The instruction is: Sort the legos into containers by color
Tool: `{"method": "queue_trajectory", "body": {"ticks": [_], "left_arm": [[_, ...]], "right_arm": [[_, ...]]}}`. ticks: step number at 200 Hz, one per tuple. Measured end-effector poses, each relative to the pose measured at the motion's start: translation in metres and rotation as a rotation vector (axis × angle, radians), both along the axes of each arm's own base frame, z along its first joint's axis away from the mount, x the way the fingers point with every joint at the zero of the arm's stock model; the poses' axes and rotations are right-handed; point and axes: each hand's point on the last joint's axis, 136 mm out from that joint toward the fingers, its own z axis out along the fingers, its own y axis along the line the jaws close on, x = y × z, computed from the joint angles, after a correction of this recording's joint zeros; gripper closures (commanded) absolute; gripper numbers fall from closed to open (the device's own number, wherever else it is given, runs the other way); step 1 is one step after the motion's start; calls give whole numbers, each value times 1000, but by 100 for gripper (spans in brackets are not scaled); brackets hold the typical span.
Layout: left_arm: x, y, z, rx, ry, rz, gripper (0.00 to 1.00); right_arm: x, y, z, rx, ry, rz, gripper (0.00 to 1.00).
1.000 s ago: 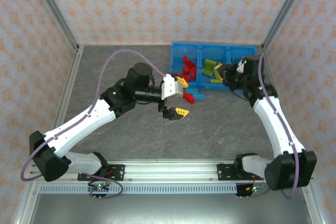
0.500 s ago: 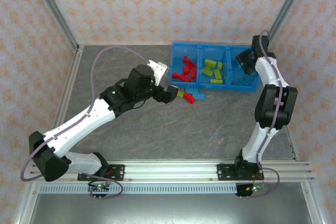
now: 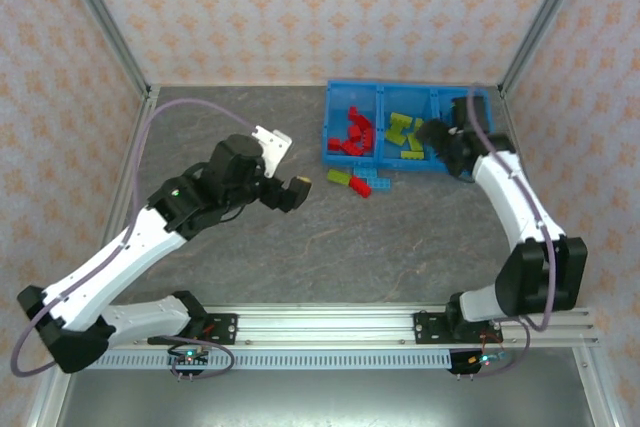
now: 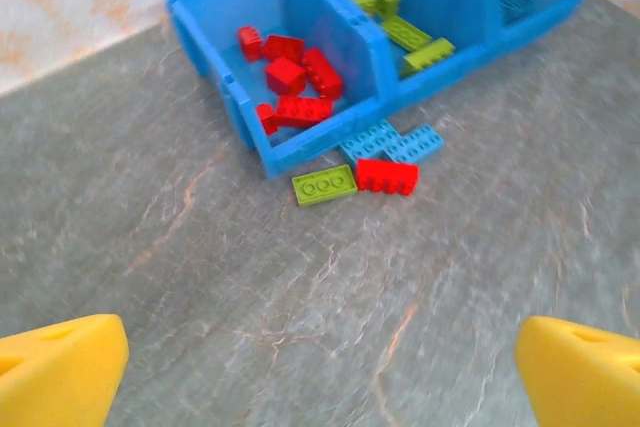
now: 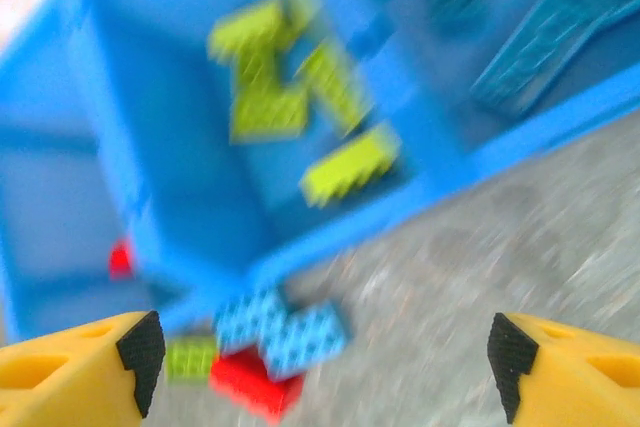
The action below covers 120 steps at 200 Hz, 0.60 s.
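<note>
Loose legos (image 4: 387, 176) lay mid-frame against containers (image 4: 300, 152): likely light, stiff, slick; pinch across 2 long sides. Left end effector (image 4: 320, 377) and right end effector (image 5: 325, 357) were spread, empty.

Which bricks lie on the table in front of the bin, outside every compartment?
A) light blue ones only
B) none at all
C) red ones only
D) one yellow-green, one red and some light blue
D: the left wrist view shows a yellow-green brick, a red brick and light blue bricks lying together on the table, just in front of the bin.
</note>
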Motion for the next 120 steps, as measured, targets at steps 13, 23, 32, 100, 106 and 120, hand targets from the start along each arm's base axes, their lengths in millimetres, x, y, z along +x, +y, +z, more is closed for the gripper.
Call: {"method": "queue_trajectory", "body": {"ticks": [13, 23, 32, 100, 106, 120], "left_arm": [[-14, 1, 4, 29, -32, -92, 0], [-25, 1, 3, 52, -67, -167, 0], [-34, 2, -5, 71, -97, -227, 0], [-50, 4, -89, 215, -125, -397, 0], [-50, 3, -88, 215, -134, -400, 0], [-47, 3, -83, 208, -157, -394, 0]], "right_arm": [[-12, 31, -16, -17, 34, 98, 13], [-18, 45, -32, -39, 77, 149, 12], [-18, 53, -47, -59, 116, 180, 11], [-11, 82, -134, -198, 317, 310, 15], [-12, 90, -132, -210, 305, 339, 16], [-15, 107, -127, -244, 274, 405, 18]]}}
